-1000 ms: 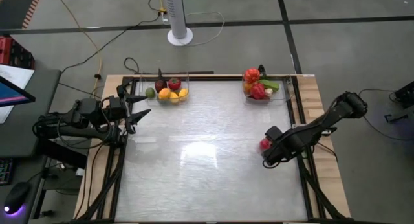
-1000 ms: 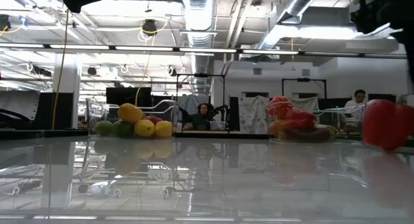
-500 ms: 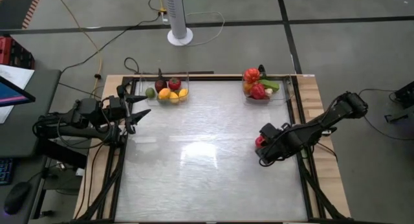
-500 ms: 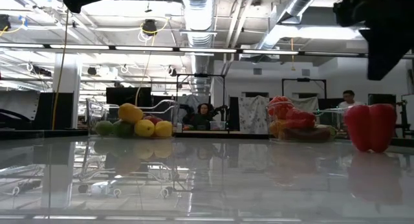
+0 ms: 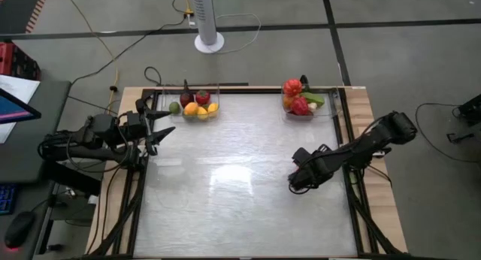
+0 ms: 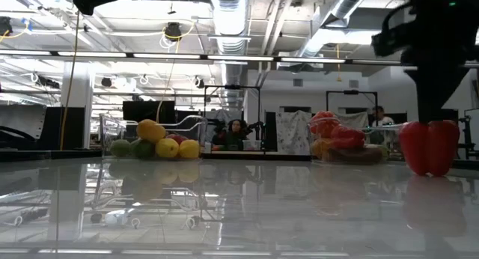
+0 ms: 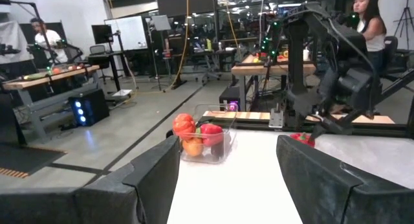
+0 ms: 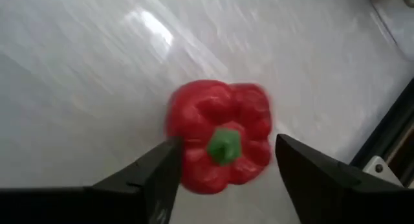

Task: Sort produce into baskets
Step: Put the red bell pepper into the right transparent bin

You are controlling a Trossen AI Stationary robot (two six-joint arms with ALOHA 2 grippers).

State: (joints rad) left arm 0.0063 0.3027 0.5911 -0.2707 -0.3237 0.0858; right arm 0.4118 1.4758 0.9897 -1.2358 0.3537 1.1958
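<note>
Right tool (image 5: 294,179) hanging open over a red pepper (image 8: 220,136) on the surface (image 5: 240,207).

The pepper is standing upright (green stem up) toward the surface's right side, between the spread fingers, untouched. The left tool (image 5: 161,125) is waiting open at the left edge. Two clear baskets (image 5: 194,108) (image 5: 304,106) are sitting at the far edge, both holding produce.

- Glossy white table (image 5: 240,192), wood-edged.
- Left clear bin (image 5: 193,107) at the far edge, filled with fruit.
- Right clear bin (image 5: 304,103) at the far right corner, filled with vegetables.
- Red pepper (image 6: 428,147) set upright on the right side.
</note>
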